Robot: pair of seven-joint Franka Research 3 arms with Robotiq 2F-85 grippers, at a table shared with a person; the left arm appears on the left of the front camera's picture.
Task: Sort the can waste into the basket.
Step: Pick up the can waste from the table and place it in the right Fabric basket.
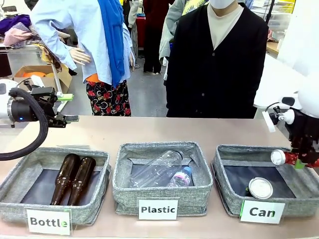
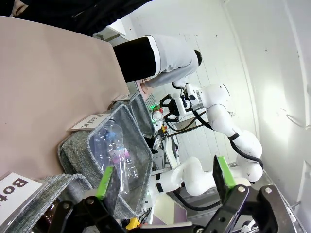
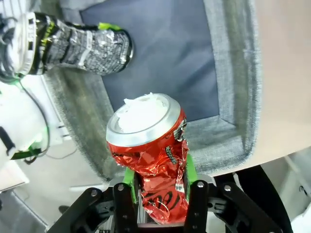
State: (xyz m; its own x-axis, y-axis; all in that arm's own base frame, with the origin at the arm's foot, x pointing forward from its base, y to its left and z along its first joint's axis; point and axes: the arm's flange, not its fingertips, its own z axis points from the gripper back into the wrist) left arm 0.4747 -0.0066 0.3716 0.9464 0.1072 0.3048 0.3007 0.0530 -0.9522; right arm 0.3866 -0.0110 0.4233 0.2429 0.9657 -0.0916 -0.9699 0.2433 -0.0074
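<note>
Roughly halfway, by my reading: one can lies in its bin and the other is held above it, not yet let go.

At the table's left edge the left gripper (image 1: 64,107) hovers well apart from the bins, above the bare tabletop behind the "Bottle" bin (image 1: 15,184), which holds two brown bottles (image 1: 72,179). In the left wrist view its green-padded fingers (image 2: 106,182) stand wide apart with nothing between them. The middle "Plastic" bin (image 1: 124,184) holds clear plastic bottles (image 1: 162,172).

Toward the table's right edge sits the basket (image 1: 224,189) with its "Can" label. The dark can (image 1: 260,188) lies inside on the dark lining near the front wall, its silver round top facing the front camera; the right wrist view shows it on its side (image 3: 77,42), covered in dense black-and-white print.

The right gripper (image 1: 299,158) hangs over the basket's right rim, clamped on the red can (image 3: 155,165). That can is badly crushed, its shiny red wall creased and buckled, the silver top tilted but still round. What remains, I judge, is the release, with the opening directly below.
</note>
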